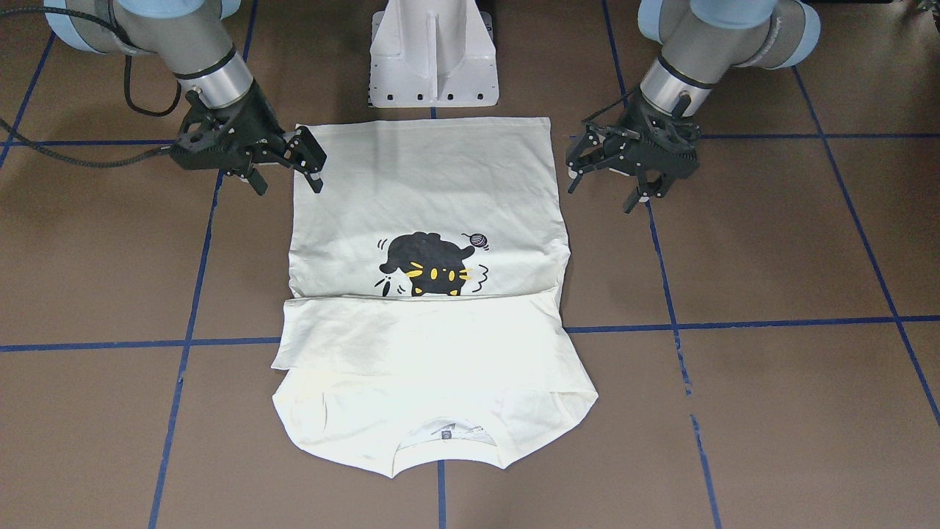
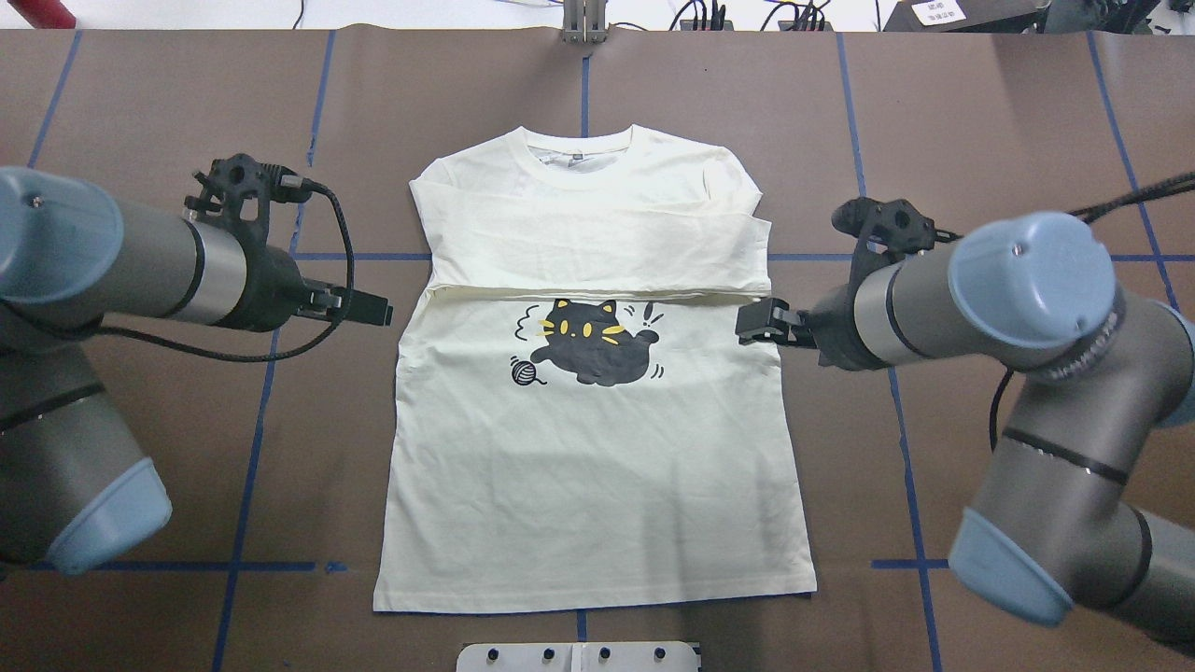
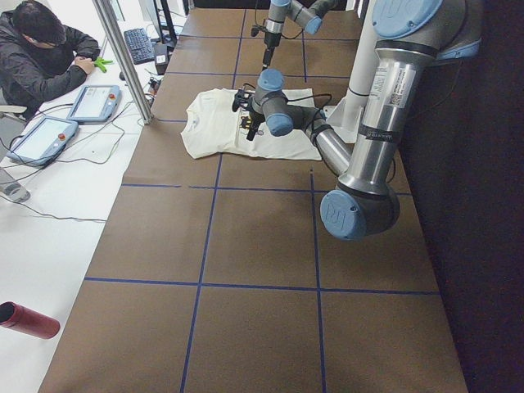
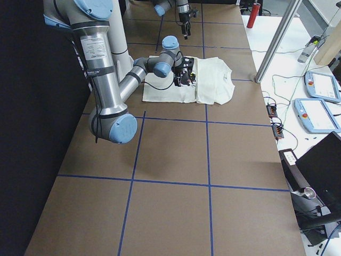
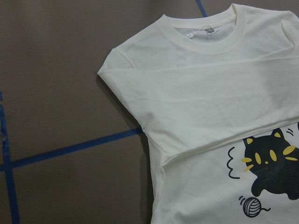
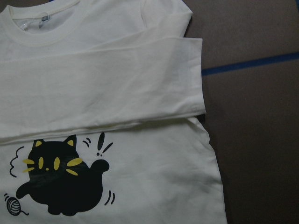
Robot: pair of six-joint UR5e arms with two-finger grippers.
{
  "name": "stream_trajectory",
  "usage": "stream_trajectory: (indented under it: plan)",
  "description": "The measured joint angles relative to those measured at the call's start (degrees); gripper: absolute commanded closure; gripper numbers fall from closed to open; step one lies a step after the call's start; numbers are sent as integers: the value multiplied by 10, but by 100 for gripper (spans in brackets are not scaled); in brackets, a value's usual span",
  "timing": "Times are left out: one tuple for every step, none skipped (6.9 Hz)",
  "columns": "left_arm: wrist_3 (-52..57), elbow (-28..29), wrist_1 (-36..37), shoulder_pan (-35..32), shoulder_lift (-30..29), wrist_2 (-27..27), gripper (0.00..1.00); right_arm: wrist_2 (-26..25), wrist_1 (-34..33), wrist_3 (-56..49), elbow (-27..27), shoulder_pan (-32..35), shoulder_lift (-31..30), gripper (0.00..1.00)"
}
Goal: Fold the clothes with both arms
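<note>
T-shirt [image 2: 597, 467] lies flat, cat print up, long axis near-to-far, collar far from the robot.
The front-facing view shows the left gripper [image 1: 601, 195] and right gripper [image 1: 288, 188] spread wide, empty.

The left arm [image 2: 140, 266] and the right arm [image 2: 934, 299] are round grey metal tubes with brighter silver wrist rings and light-blue joint caps. A printed white label [image 3: 391, 86] sits on the right arm's long tube. A black braided cable [image 2: 344, 233] loops at the left wrist. The left gripper [image 2: 373, 310] and the right gripper [image 2: 754, 322] are black open-framed linkages. The pedestal [image 1: 433, 59] is white, with dark screws along its foot.
</note>
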Motion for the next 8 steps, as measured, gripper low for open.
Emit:
stream_trajectory:
  plan:
    - [-68, -31, 0, 50, 24, 32, 24, -65, 12, 76, 38, -63, -42, 3]
    - [-148, -51, 0, 112, 42, 80, 25, -126, 22, 132, 63, -122, -70, 3]
    - [-224, -59, 0, 178, 56, 133, 29, -178, 52, 163, 72, -171, -95, 3]
    - [-286, -60, 0, 240, 71, 181, 38, -227, 103, 177, 76, -216, -135, 3]
    - [-337, -59, 1, 294, 82, 221, 43, -265, 146, 184, 77, -249, -170, 2]
    - [-375, -55, 1, 332, 89, 246, 45, -284, 165, 189, 77, -265, -186, 2]
    - [-395, -53, 1, 352, 96, 258, 45, -293, 172, 190, 77, -272, -192, 2]
    - [-402, -52, 2, 359, 100, 262, 45, -298, 174, 191, 77, -275, -194, 2]
